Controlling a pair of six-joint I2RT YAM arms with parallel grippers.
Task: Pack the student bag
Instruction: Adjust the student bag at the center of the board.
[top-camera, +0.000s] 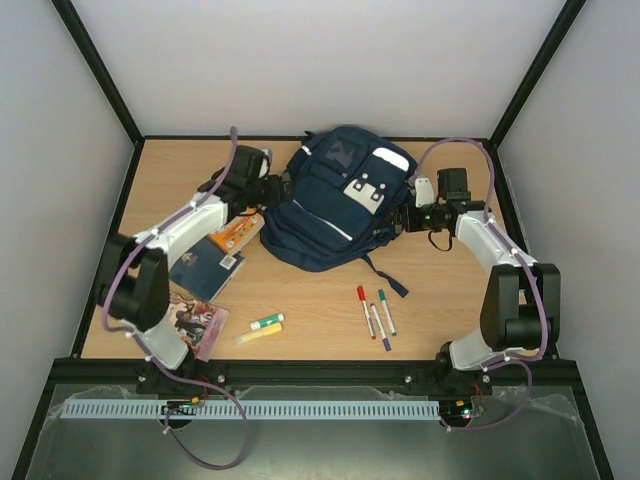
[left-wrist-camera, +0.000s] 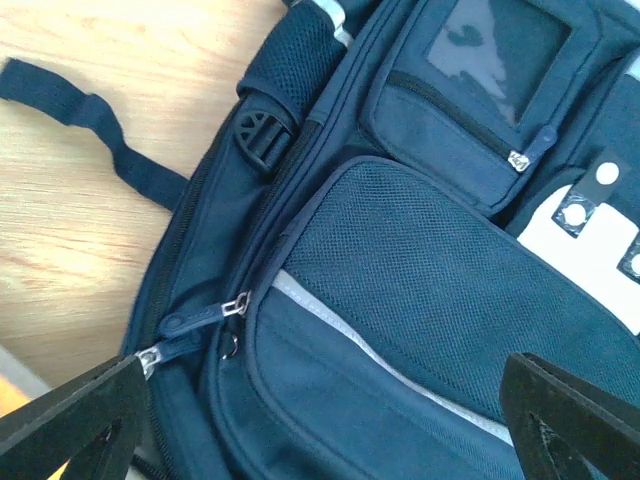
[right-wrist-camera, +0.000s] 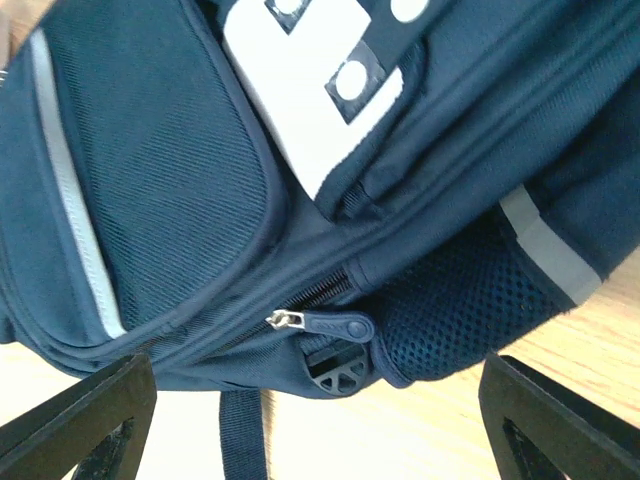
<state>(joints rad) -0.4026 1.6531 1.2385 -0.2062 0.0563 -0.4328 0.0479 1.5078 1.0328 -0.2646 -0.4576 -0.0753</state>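
The navy-blue student bag (top-camera: 335, 200) lies front-up at the back middle of the table, its grey-white patch (top-camera: 365, 190) facing up. My left gripper (top-camera: 275, 188) is open at the bag's left side. In the left wrist view the bag (left-wrist-camera: 420, 260) fills the frame, with two zip pulls (left-wrist-camera: 200, 320) at lower left between the spread fingertips (left-wrist-camera: 85, 415). My right gripper (top-camera: 405, 218) is open at the bag's right side. In the right wrist view a zip pull (right-wrist-camera: 335, 325) and a black buckle (right-wrist-camera: 335, 372) sit just beyond the spread fingertips (right-wrist-camera: 95, 415). Neither gripper holds anything.
Left of the bag lie an orange booklet (top-camera: 237, 232), a dark blue book (top-camera: 205, 268) and a colourful book (top-camera: 195, 320). A green-capped marker (top-camera: 266, 322) and a yellow stick (top-camera: 258, 337) lie at front middle. Three pens (top-camera: 375, 312) lie at front right. A bag strap (top-camera: 385, 275) trails forward.
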